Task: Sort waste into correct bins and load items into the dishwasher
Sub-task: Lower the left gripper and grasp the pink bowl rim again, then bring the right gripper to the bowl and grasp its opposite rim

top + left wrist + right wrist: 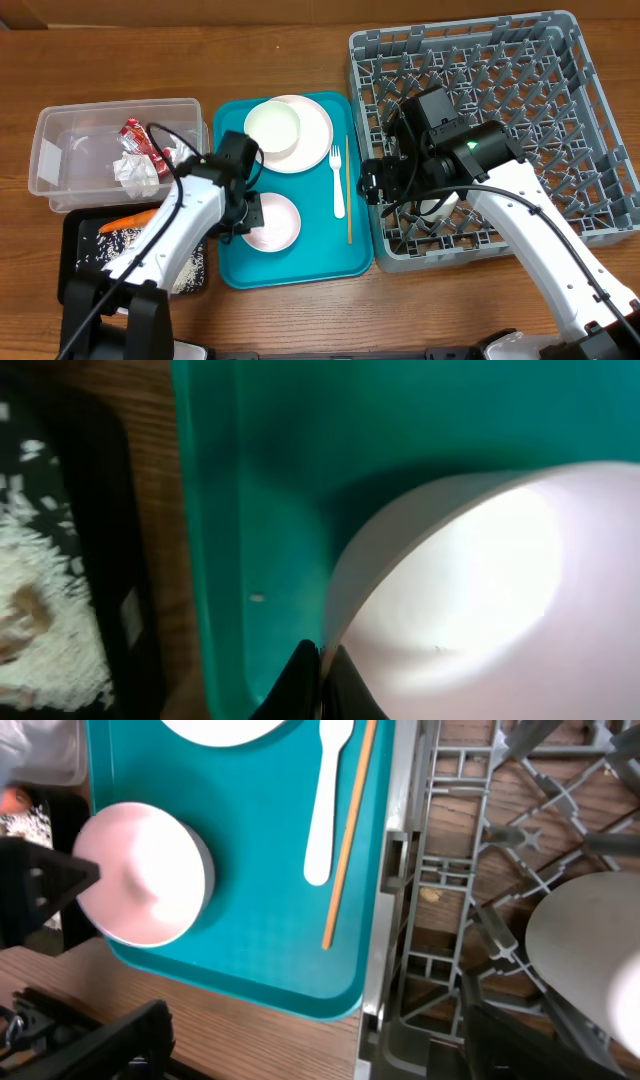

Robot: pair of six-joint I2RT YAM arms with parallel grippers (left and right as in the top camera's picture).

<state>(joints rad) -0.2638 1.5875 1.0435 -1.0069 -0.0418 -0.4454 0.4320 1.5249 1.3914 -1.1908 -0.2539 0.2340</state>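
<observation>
My left gripper [250, 212] is shut on the left rim of a white bowl [275, 224] at the front of the teal tray [300, 272]; the left wrist view shows the jaws [322, 662] pinching that rim [480, 590]. A second bowl [272, 125] sits on the white plate [318, 135]. The white fork [337, 182] and wooden stick [348, 195] lie on the tray's right side. My right gripper [380, 188] hangs open and empty over the front left edge of the grey rack [590, 120]. A white dish [590, 950] sits in the rack.
The clear tub [60, 140] holds a napkin [135, 172] and red wrapper [140, 135]. The black tray [75, 240] holds the carrot [125, 222] and crumbs [185, 270]. The teal tray's right edge lies against the rack.
</observation>
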